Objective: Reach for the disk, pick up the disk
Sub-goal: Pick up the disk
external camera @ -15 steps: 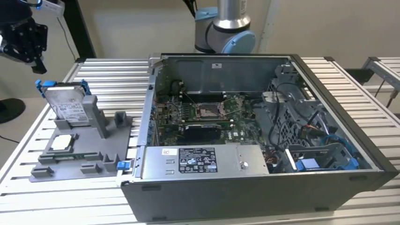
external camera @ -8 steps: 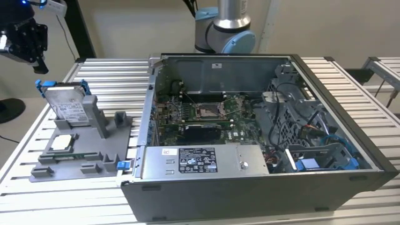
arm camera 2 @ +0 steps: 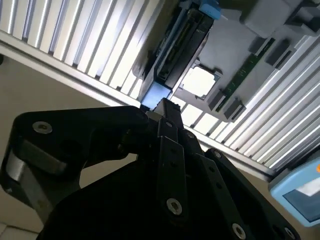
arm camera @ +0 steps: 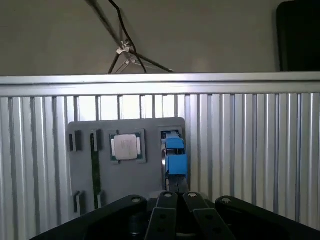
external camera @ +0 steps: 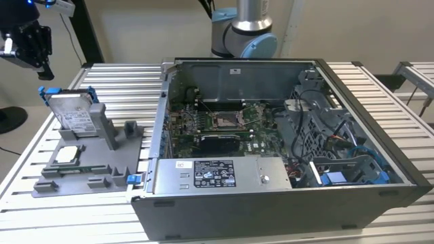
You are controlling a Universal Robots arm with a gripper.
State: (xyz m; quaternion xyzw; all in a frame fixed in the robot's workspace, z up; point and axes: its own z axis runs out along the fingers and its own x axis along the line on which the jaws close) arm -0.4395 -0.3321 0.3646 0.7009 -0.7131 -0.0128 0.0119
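Black pincer [arm camera 2: 164, 106], silver-blue arm [external camera: 248, 28]

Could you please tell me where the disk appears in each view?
Exterior view: disk upright in the grey holder, on the exterior view's left.
Second wrist view: disk edge-on, next to the chip.
First wrist view: disk edge-on, blue bracket towards camera.
Shared landmark: the square silver chip, flat in that holder.

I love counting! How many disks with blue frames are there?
1: the disk stands in the grey holder, beside the open computer case. Others may hide inside.
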